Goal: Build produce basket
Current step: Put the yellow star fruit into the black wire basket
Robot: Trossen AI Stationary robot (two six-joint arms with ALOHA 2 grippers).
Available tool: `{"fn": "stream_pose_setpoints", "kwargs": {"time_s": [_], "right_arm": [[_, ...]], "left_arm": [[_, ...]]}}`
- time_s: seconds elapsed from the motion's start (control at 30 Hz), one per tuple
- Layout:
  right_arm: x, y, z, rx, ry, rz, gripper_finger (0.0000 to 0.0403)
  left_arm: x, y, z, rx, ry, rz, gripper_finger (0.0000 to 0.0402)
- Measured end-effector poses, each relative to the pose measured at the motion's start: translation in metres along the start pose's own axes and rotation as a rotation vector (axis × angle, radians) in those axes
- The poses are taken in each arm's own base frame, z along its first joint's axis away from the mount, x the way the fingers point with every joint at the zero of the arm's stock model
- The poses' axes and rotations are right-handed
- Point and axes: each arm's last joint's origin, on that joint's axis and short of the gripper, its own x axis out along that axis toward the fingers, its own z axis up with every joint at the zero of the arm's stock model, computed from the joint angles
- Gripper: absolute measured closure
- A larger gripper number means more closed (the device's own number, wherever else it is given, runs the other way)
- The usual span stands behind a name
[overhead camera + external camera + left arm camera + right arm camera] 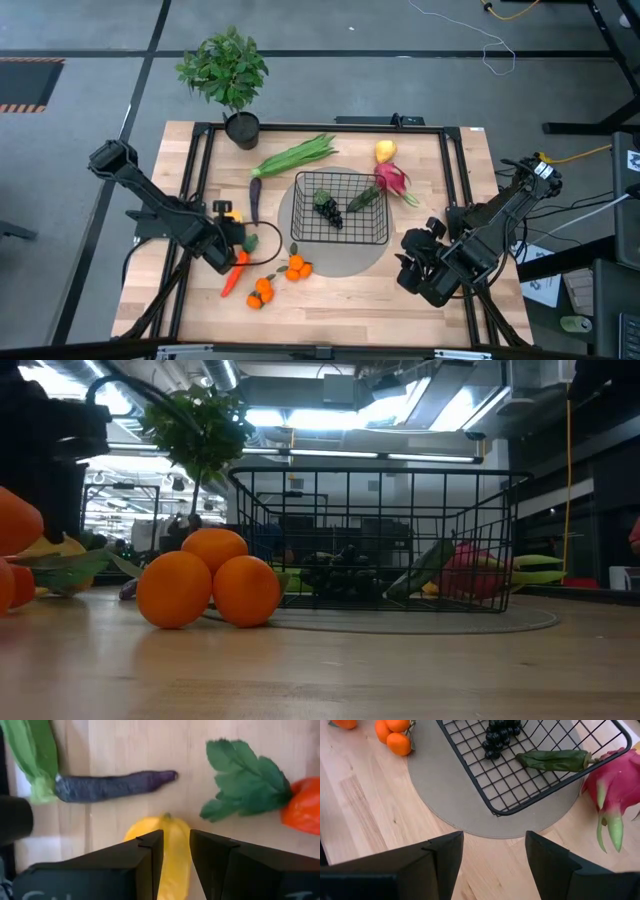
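Frame centre: basket [340, 207] holds only grapes [327, 207], green pepper [363, 198], round green vegetable. Left gripper [175, 851] above yellow fruit [165, 847], lower left. Right gripper [492, 857] wide, empty, lower right. Tangerines [297, 267], carrot [232, 277], dragon fruit [392, 180] outside.

The basket [340, 207] was black wire in a square grid, set on a plain grey round mat [300, 240]. Inside lay near-black grapes [500, 735], a dark green pepper [552, 760] and a round green vegetable. The dragon fruit [615, 787] was deep pink with pale green tips. The tangerines [210, 578] were bright orange, as was the carrot [232, 277], its leaves [245, 777] mid green. A purple carrot [112, 786] showed dull violet. The fruit [167, 850] below the black fingers [142, 865] was yellow. The table [340, 300] was pale wood.
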Motion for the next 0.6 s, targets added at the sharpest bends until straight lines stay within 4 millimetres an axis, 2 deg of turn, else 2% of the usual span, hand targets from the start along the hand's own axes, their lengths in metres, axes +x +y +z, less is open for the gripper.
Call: {"fn": "stream_pose_setpoints", "kwargs": {"time_s": [0.13,0.33,0.47,0.6], "right_arm": [[0.0,0.0,0.0,-0.001,-0.001,-0.001,0.0199],[0.0,0.0,0.0,0.0,-0.001,-0.001,0.0199],[0.0,0.0,0.0,0.0,-0.001,-0.001,0.0199],[0.0,0.0,0.0,0.0,-0.001,-0.001,0.0199]], "left_arm": [[-0.002,0.001,0.007,0.03,-0.027,-0.005,0.0317],[-0.02,0.011,0.011,-0.022,0.048,0.044,0.0318],[-0.024,0.017,0.005,-0.057,0.125,0.078,0.033],[-0.018,0.016,-0.004,-0.046,0.262,-0.016,0.0349]]}}
